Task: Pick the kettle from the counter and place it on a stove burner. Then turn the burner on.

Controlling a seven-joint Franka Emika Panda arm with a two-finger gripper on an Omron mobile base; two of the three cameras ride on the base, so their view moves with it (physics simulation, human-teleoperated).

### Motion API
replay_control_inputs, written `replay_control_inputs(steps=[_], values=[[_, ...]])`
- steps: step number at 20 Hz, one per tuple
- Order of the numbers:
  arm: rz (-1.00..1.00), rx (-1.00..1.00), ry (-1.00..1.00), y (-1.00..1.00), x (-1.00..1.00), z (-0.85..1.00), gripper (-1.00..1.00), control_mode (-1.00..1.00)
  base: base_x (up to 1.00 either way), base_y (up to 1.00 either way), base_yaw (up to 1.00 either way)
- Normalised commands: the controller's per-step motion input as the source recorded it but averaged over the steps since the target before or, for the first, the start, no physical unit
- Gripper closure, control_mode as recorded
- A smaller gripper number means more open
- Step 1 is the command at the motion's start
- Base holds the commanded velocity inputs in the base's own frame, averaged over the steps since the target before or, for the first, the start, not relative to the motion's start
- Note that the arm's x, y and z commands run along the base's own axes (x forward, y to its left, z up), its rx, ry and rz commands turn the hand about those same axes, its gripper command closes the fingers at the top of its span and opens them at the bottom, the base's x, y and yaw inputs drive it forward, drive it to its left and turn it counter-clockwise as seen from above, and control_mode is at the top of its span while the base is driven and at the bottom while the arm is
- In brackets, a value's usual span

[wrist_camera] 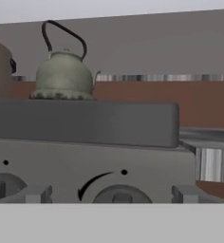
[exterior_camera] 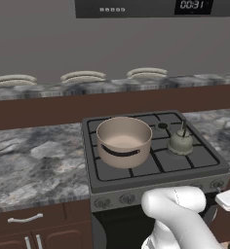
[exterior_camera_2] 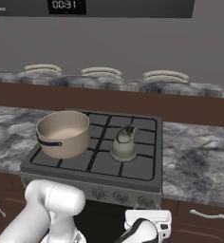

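The kettle (exterior_camera: 180, 142) is sitting upright on the front right burner of the stove (exterior_camera: 136, 182), its base resting squarely on the black grate and its thin arched handle standing up over the lid. It is no longer on the counter (exterior_camera: 34, 163), so the placing part of the task is judged complete; what is left is turning the burner on.

The gripper (exterior_camera_2: 149, 223) is hanging low in front of the stove's control panel, below the cooktop edge. Its fingers (wrist_camera: 35, 193) are spread fully apart and are grasping nothing. In the hand view a round knob (wrist_camera: 121, 194) is lying between the two fingertips, with a curved arrow mark and a dot above it, and a second knob (wrist_camera: 2, 185) is showing at the left edge. This positioning is judged to be a line-up on the knob serving the kettle's burner, since the kettle is standing above and a little left of it.

The large tan pot (exterior_camera: 124, 141) is occupying the left side of the cooktop, well apart from the kettle, and its interior is showing nothing inside. The kettle's lid is on, so its contents cannot be told. Three curved seat backs (exterior_camera: 83, 77) are showing behind the back ledge.
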Motion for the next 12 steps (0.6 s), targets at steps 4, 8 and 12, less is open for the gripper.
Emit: replay_control_inputs(steps=[4,8,12], values=[[-0.01,0.00,0.00,0.00,0.09,-0.05,-1.00,-1.00,0.00,0.00,0.00],[0.00,0.00,0.00,0.05,0.13,-0.15,-1.00,-1.00,0.00,0.00,0.00],[0.00,0.00,0.00,0.01,0.15,-0.20,-1.00,-1.00,0.00,0.00,0.00]])
